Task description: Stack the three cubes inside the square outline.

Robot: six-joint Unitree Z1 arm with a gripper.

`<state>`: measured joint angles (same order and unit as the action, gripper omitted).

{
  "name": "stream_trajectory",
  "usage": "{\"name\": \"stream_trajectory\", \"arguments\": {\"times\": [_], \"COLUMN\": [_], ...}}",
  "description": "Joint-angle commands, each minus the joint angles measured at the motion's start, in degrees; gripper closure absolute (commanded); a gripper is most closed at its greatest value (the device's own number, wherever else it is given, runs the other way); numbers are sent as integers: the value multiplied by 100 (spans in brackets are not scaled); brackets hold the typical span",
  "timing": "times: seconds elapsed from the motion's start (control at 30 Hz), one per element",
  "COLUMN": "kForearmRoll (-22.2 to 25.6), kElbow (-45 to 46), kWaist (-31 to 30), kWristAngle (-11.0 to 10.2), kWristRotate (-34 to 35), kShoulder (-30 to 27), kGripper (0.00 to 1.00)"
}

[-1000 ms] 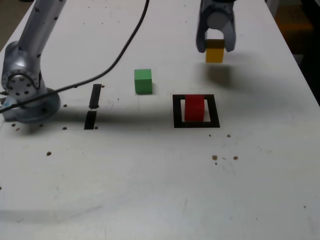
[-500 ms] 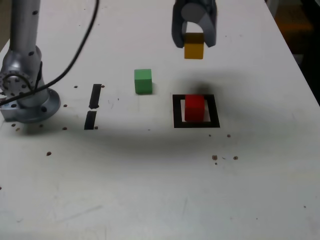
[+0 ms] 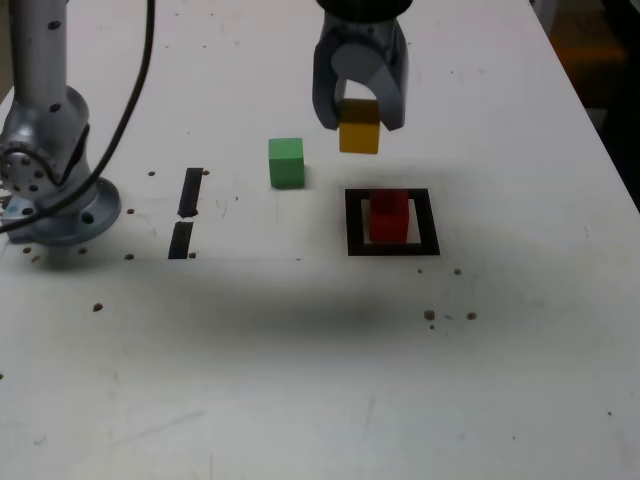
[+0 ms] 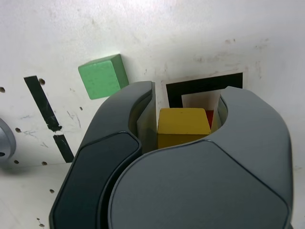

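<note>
My gripper point(image 3: 359, 122) is shut on the yellow cube point(image 3: 359, 129) and holds it in the air, above and slightly toward the exterior view's left of the red cube point(image 3: 389, 217). The red cube sits inside the black square outline point(image 3: 392, 246). The green cube point(image 3: 286, 162) rests on the table to the exterior view's left of the outline. In the wrist view the yellow cube point(image 4: 183, 126) is clamped between the fingers point(image 4: 145, 112), a sliver of the red cube point(image 4: 209, 117) and part of the outline point(image 4: 200, 84) show beyond it, and the green cube point(image 4: 102, 76) lies off to one side.
Two short black strips point(image 3: 186, 210) lie on the white table point(image 3: 300, 350) between the green cube and the arm's base point(image 3: 50, 185). A black cable point(image 3: 120, 130) hangs over the base. Small dark specks dot the tabletop.
The gripper has carried the yellow cube toward the exterior view's left and higher, from beyond the outline to nearly over the red cube.
</note>
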<state>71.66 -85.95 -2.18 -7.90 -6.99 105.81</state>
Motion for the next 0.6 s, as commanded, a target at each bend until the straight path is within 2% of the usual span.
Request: {"name": "stream_trajectory", "arguments": {"times": [0.0, 0.33, 0.57], "kForearmRoll": [-40, -134, -278], "kElbow": [43, 377, 495], "kWaist": [-67, -142, -212], "kWristAngle": [-19, -78, -14], "kWristRotate": [100, 477, 625], "kShoulder": [-59, -146, -151], "kGripper": [76, 76, 76]}}
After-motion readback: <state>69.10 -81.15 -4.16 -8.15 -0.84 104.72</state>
